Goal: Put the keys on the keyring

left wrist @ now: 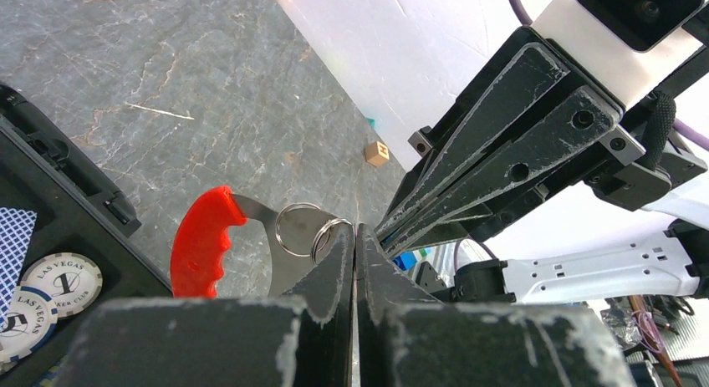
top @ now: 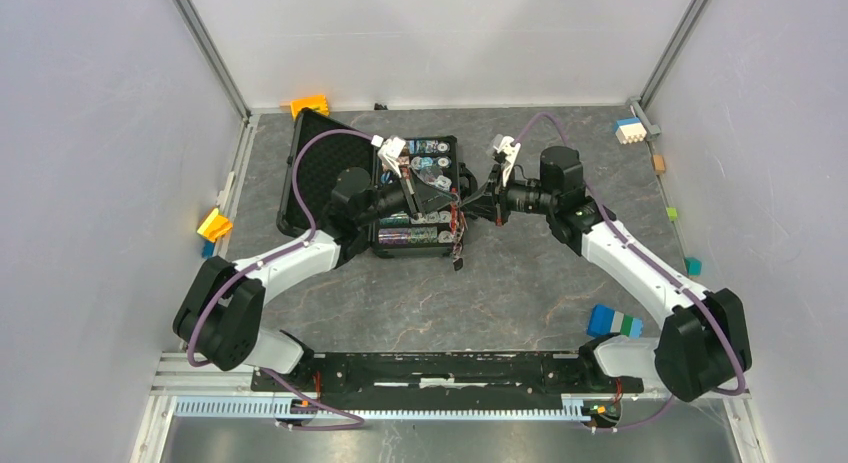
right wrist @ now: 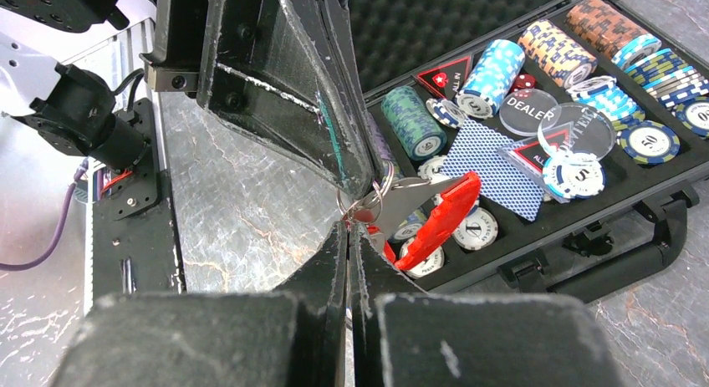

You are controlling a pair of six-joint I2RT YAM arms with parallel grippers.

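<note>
Mid-frame, the 2 arms meet tip to tip. The left gripper (left wrist: 355,233) is clamped on the keyring (left wrist: 301,230), its red tag (left wrist: 201,241) sticking out left. The right gripper (right wrist: 349,228) has its jaws together beside it.

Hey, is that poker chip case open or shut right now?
Open: the case's lid lies folded back, foam lining up, and the chips inside are exposed.
</note>
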